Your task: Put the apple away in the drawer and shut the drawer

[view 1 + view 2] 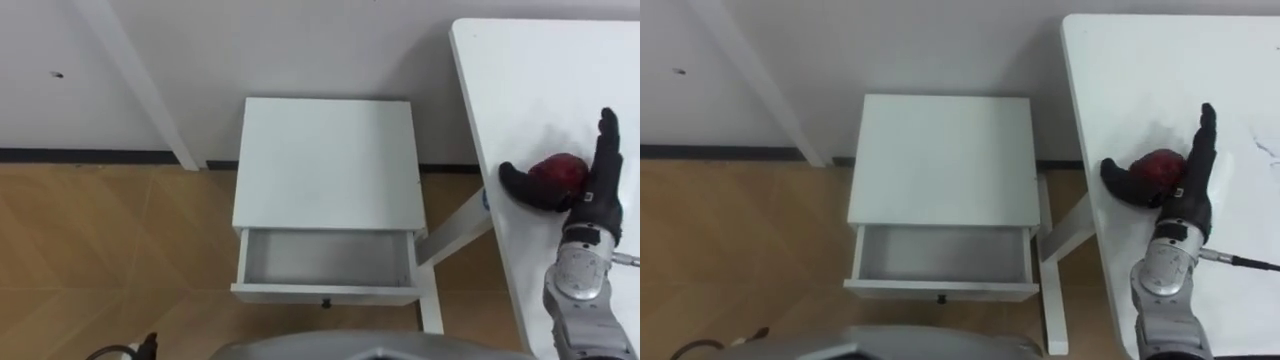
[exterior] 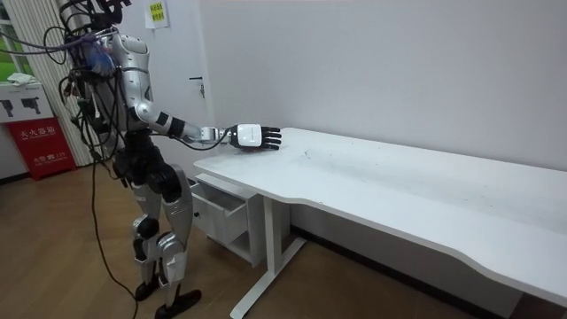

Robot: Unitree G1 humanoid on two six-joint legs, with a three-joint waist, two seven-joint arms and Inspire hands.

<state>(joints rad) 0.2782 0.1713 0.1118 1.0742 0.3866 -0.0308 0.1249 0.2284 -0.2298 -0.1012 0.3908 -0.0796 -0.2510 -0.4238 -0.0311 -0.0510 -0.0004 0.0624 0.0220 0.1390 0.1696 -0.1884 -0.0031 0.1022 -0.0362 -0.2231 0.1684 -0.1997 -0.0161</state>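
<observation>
Left eye view: red apple sits on white table nr its left edge, betw. thumb & straight fingers of right hand. Hand is open, cupping it. Nightstand stands left of table, its drawer pulled out.

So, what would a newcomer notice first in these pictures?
First, the dark red round apple near the edge of the white table, with the robot's right hand against it, straight fingers on one side, thumb on the other. Left of the table, the drawer of the small white cabinet stands open and empty.
</observation>
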